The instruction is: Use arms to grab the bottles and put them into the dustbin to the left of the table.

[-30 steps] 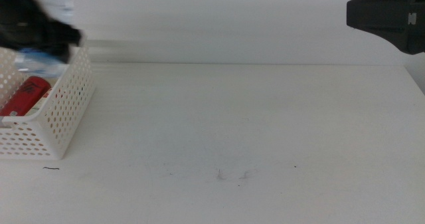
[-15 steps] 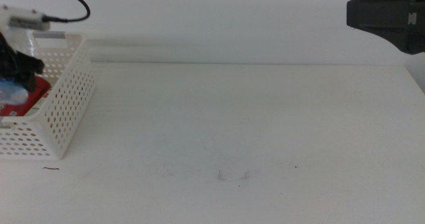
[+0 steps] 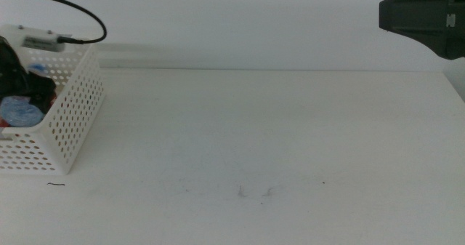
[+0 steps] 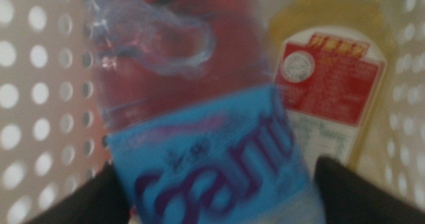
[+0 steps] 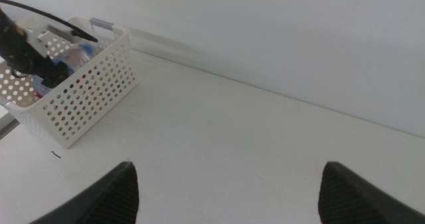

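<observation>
The white perforated dustbin (image 3: 73, 121) stands at the table's left end. My left gripper (image 4: 219, 184) is down inside it, opening around the blue-labelled water bottle (image 4: 206, 151), which shows in the middle view as a blue patch (image 3: 20, 113) under the black arm (image 3: 22, 81). Beside it in the bin lies the yellow-liquid bottle (image 4: 332, 84). The red can's colour (image 4: 179, 24) shows through the clear water bottle. My right gripper (image 5: 229, 184) hangs open high above the table, seen as a dark shape (image 3: 425, 16) at the top right.
The white table (image 3: 276, 143) carries only faint scuff marks (image 3: 254, 192) near the front. The bin's grey handle bar (image 5: 103, 24) faces the back wall. The left arm's black cable (image 3: 73, 12) loops above the bin.
The left arm has come down into the dustbin with the water bottle, and the red can is now covered in the middle view. The right arm has not moved.
</observation>
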You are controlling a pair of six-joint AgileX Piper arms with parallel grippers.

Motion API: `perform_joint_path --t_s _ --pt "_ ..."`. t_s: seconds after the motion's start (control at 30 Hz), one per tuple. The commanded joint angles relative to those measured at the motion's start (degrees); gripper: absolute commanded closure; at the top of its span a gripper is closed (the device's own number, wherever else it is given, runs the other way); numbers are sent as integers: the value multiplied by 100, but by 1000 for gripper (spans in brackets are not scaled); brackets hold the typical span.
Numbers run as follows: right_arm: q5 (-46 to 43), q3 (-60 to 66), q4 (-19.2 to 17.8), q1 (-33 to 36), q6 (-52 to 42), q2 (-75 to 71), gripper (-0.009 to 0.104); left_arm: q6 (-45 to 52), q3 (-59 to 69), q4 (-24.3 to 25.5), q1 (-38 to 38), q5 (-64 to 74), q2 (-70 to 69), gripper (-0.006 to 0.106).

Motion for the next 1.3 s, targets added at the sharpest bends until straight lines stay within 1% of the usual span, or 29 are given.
perform_joint_path --t_s 0.0,0.13,0.2,0.33,0.47,0.67,0.8,0.87,0.93,1.27 --pt "-70 27 -50 7 -17 -14 14 -149 -72 -84 4 293 -290 7" --pt "-70 27 -50 7 -17 -14 14 -307 -7 -247 -156 528 -941 7" --pt "-70 27 -50 7 -17 -14 14 -525 132 -237 -352 514 -1391 7" --pt "-70 27 -50 7 -17 -14 14 -970 645 -151 -964 306 -2518 7" --pt "-70 27 -50 7 -17 -14 14 -1007 1430 -179 -1637 -225 -3683 7" --pt "-70 27 -50 7 -17 -14 14 -1367 2392 -155 -2533 -1121 -5360 7" --pt "-70 27 -50 7 -17 -14 14 -1666 2906 -50 -2621 -1674 -6263 7" --pt "-70 27 -50 7 -17 -14 14 -1760 3019 184 -2621 -1774 -6598 7" --pt "-70 27 -50 7 -17 -14 14 -1774 3031 310 -2621 -1714 -6822 7" --pt "-70 27 -50 7 -17 -14 14 -1734 3031 310 -2621 -1760 -7327 7"
